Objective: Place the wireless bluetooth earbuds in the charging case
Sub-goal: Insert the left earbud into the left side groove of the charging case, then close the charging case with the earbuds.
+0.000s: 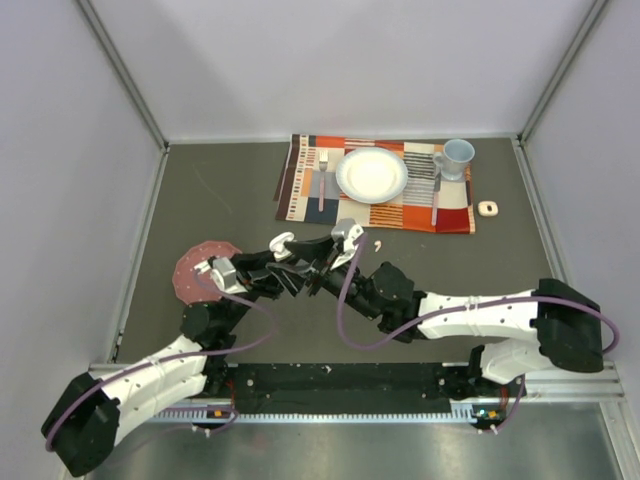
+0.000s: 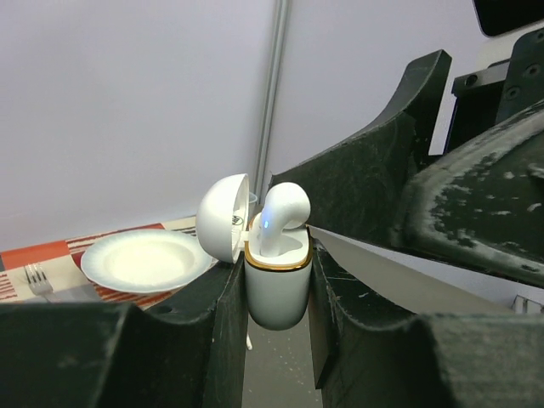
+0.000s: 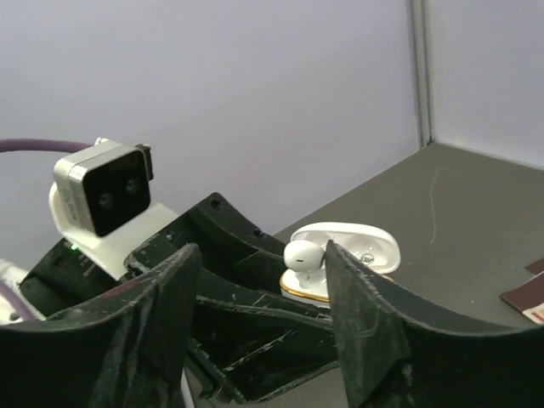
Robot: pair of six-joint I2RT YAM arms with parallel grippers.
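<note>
My left gripper [image 2: 276, 293] is shut on a white charging case [image 2: 275, 293] with a gold rim and holds it upright above the table. Its lid [image 2: 223, 217] hangs open to the left. One white earbud [image 2: 280, 217] stands in the case, sticking up and not fully seated. My right gripper [image 3: 262, 251] is open just beside the case [image 3: 319, 285]; the earbud [image 3: 303, 255] sits near its right finger [image 3: 374, 323], and no finger grips it. In the top view both grippers meet at the case [image 1: 283, 241]. A second loose earbud [image 1: 378, 243] lies on the table nearby.
A striped placemat [image 1: 300, 180] at the back holds a white plate [image 1: 372, 175], a fork [image 1: 322, 185], a knife [image 1: 436, 195] and a blue cup [image 1: 457, 157]. A small white object [image 1: 487, 208] lies right of the mat. A reddish round coaster [image 1: 195, 268] lies under the left arm.
</note>
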